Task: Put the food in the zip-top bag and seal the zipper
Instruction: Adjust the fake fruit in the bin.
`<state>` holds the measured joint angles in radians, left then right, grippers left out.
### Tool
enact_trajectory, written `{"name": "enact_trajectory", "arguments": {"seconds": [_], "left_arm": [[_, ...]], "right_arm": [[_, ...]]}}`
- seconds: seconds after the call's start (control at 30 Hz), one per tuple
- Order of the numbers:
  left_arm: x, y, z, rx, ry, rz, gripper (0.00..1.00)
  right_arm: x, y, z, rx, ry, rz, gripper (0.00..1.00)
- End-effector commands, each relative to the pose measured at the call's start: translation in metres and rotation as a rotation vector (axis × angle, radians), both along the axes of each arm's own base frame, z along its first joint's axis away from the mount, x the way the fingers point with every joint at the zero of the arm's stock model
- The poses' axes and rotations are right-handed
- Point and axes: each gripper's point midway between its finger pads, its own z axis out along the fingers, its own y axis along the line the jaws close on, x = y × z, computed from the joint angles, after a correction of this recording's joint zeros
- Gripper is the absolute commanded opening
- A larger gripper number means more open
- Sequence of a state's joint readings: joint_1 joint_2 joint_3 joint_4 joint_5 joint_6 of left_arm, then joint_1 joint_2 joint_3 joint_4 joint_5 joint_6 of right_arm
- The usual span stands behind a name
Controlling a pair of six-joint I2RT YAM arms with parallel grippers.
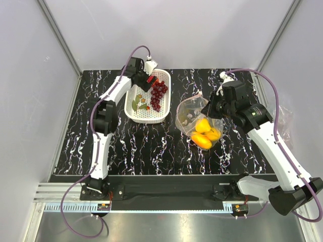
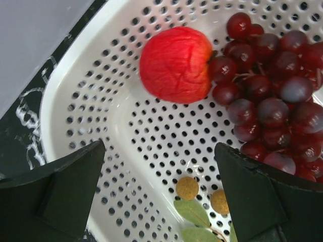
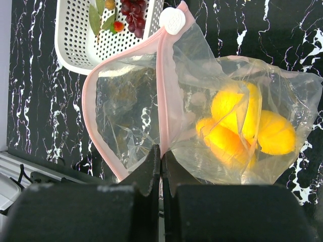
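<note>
A red apple (image 2: 175,64) lies in the white basket (image 2: 101,106) against a dark grape bunch (image 2: 272,101), with green leaves (image 2: 193,213) and small tan pieces (image 2: 187,188) nearer my fingers. My left gripper (image 2: 159,147) hangs open just above the basket floor, short of the apple, with nothing between its fingers. My right gripper (image 3: 161,151) is shut on the pink zipper (image 3: 162,91) edge of the zip-top bag (image 3: 126,111) and holds the mouth open. Yellow and orange fruit (image 3: 242,126) lie inside the bag (image 1: 194,113).
The basket (image 1: 132,113) stands at the back left of the black marbled table (image 1: 151,146), and the bag lies just right of it. A white slider (image 3: 172,21) sits at the zipper's far end. Crumpled clear plastic (image 1: 282,121) lies at the table's right edge.
</note>
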<state>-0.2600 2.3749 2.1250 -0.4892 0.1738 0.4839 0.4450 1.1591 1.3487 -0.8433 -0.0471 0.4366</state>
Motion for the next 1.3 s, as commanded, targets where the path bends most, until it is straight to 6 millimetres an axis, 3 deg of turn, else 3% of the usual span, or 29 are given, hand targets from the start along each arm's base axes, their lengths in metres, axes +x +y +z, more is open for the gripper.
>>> {"name": "enact_trajectory", "arguments": {"seconds": [0.0,0.17,0.43,0.57,0.7,0.8,0.93,1.27], "left_arm": [[-0.005,-0.023,-0.004,-0.058,0.033,-0.142,0.96],[-0.027,-0.037,0.011,-0.207,0.139,-0.074,0.95],[-0.075,-0.067,-0.011,-0.393,0.403,-0.058,0.91],[-0.100,-0.089,-0.012,-0.447,0.458,-0.104,0.99],[-0.085,-0.075,0.002,-0.400,0.352,0.009,0.99],[-0.072,-0.063,0.025,-0.418,0.289,0.104,0.99],[-0.067,-0.066,0.042,-0.486,0.282,0.171,0.99],[-0.051,-0.072,0.030,-0.591,0.366,0.383,0.99]], "right_arm": [[-0.002,0.004,0.018,0.017,-0.051,0.032,0.00],[-0.001,0.009,0.019,0.047,-0.048,0.042,0.00],[-0.006,0.009,0.020,0.062,-0.050,0.044,0.00],[-0.008,0.007,0.019,0.061,-0.052,0.042,0.00],[-0.010,0.008,0.020,0.067,-0.051,0.047,0.00],[-0.011,0.008,0.017,0.067,-0.044,0.049,0.00],[-0.010,0.007,0.017,0.059,-0.049,0.048,0.00],[-0.008,0.010,0.015,0.068,-0.047,0.055,0.00]]}}
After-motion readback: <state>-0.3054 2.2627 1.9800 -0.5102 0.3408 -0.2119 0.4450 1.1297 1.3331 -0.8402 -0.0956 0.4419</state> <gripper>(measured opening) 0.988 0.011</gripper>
